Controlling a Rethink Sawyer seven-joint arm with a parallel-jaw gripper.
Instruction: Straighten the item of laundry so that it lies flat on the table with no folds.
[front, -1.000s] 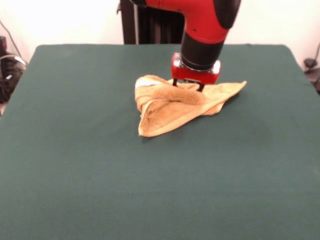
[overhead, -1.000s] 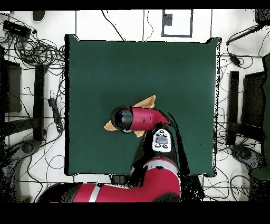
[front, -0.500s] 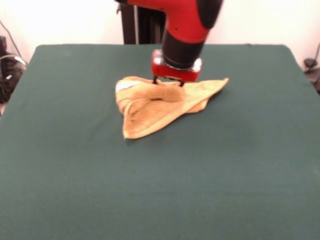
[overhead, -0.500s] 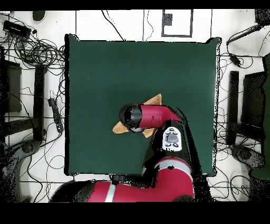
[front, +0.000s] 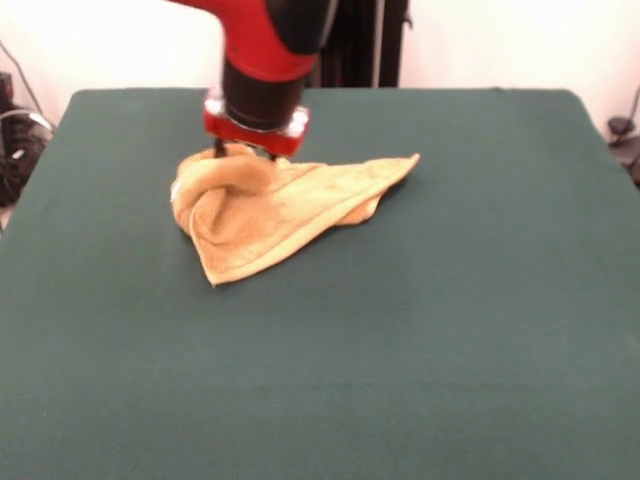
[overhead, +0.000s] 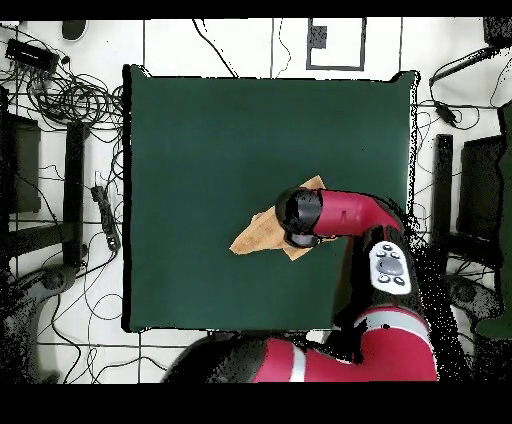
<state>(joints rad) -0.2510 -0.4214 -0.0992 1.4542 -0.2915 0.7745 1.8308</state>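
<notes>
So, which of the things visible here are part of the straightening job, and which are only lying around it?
Part of the job:
- the towel, bunched and folded, not flat
- the table under it
- the gripper, down on the towel's bunched end

Only lying about:
- the cables on the floor beside the table
- the dark stands on the floor at the other side
</notes>
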